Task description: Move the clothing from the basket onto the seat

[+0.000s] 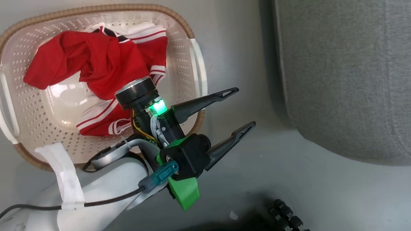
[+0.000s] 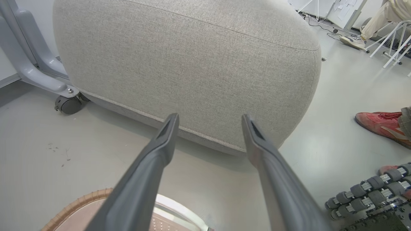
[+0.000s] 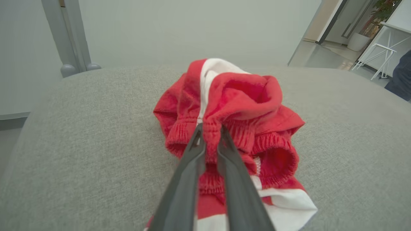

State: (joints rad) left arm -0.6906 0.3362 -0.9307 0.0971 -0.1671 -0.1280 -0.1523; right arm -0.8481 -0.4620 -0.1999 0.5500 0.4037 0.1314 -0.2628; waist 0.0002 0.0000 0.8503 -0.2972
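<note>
While one red garment (image 3: 244,96) (soft, elastic-gathered, white-banded) is clamped in the right claw (image 3: 210,128) and rests bunched on the grey woven seat (image 3: 80,128), the other clothing (image 1: 98,59) lies crumpled in the perforated basket (image 1: 16,57), behind the left claw (image 1: 242,107), which is spread wide toward the seat. The left arm is judged nearer to it.

Bright red clothing (image 3: 244,96), white stripe and white hem band, between dark grey fingers (image 3: 188,179). Grey woven seat (image 3: 80,128) beneath them. Cream-white perforated basket (image 1: 21,49), brown woven-look rim, red-and-white heap inside.
</note>
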